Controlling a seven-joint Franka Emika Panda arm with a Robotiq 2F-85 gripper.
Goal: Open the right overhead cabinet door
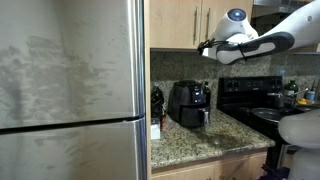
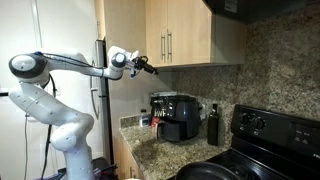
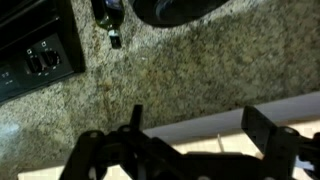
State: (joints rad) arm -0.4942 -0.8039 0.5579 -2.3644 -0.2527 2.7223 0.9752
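Presently, in approach, the released gripper is held near the shut right overhead cabinet door; its bar handle must be grasped.

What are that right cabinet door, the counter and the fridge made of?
Right cabinet door: looks like light-tan wood or veneer, smooth matte face. Counter: speckled brown stone, probably polished granite. Fridge: likely brushed stainless steel, going by its grey, streaky sheen.

Speckled granite counter; steel fridge; black stove
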